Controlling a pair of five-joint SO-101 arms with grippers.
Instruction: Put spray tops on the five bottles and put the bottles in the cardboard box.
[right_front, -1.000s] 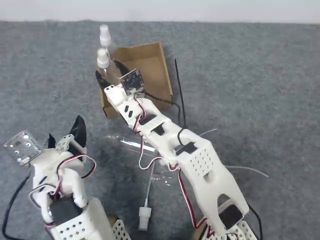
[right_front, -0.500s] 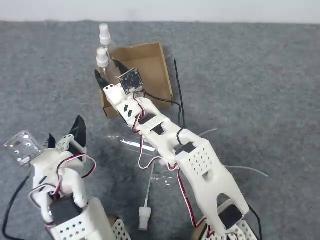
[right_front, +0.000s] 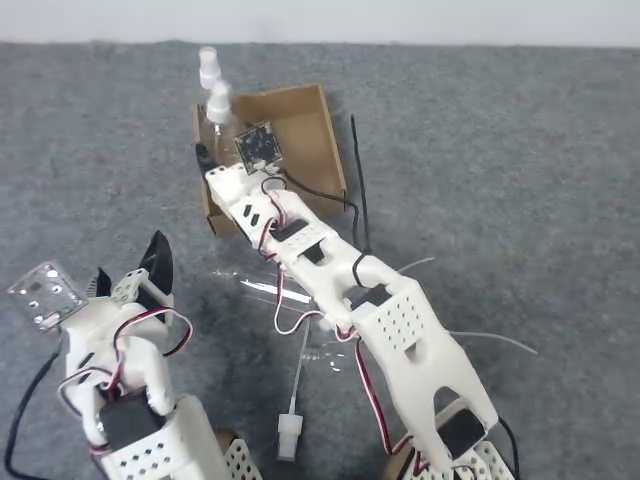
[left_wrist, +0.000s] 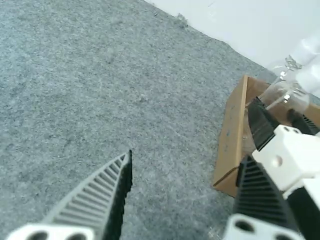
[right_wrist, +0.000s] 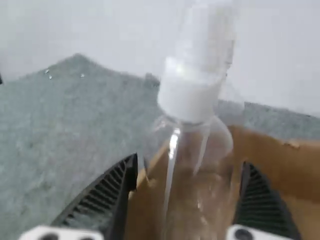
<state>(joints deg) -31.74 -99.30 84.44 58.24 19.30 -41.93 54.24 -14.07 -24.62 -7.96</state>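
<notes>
Right gripper (right_wrist: 189, 167): opening, by the look of it, around the clear body of a capped bottle (right_front: 219, 112), low beneath the white spray top. The bottle is tilted at the left wall of the cardboard box (right_front: 310, 110), toward 11 o'clock from the table's middle (hard to tell whether the base sits inside the wall or just outside).

Could slip on such smooth plastic. Could also catch the base on the cardboard edge and tip out onto the carpet (right_front: 520, 150), or knock the second capped bottle (right_front: 208, 62) just beyond, toward 12 o'clock.

At 8 o'clock, the left gripper (right_front: 130, 272), spread apart with nothing between.

At 6 o'clock, a loose spray top (right_front: 290, 436) with its tube, not yet fitted.
</notes>
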